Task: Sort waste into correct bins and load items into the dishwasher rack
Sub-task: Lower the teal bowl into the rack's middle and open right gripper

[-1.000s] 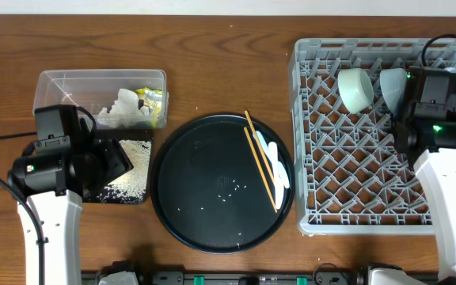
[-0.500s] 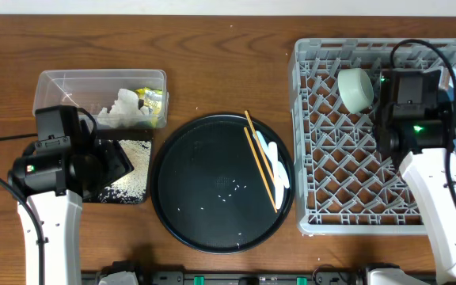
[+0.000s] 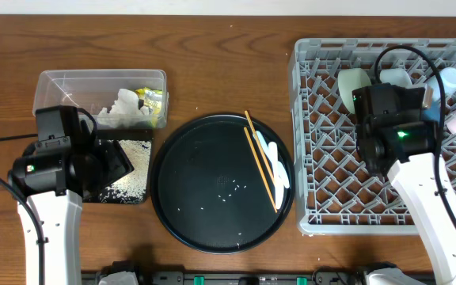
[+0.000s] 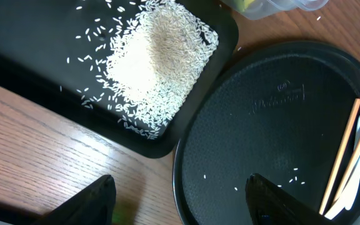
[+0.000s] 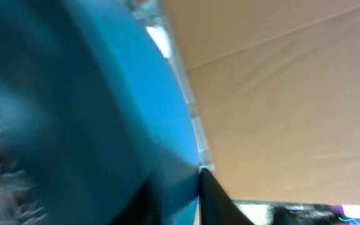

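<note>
We look down on a brown wooden table top (image 3: 212,71), its grain running left to right under even, soft light. Beyond its far edge lies a thin white strip (image 3: 133,6); wall or floor, we cannot tell. A dark rail (image 3: 236,279) lines the near edge. In the right wrist view, a plain tan surface (image 5: 292,94) fills the blurred background.
</note>
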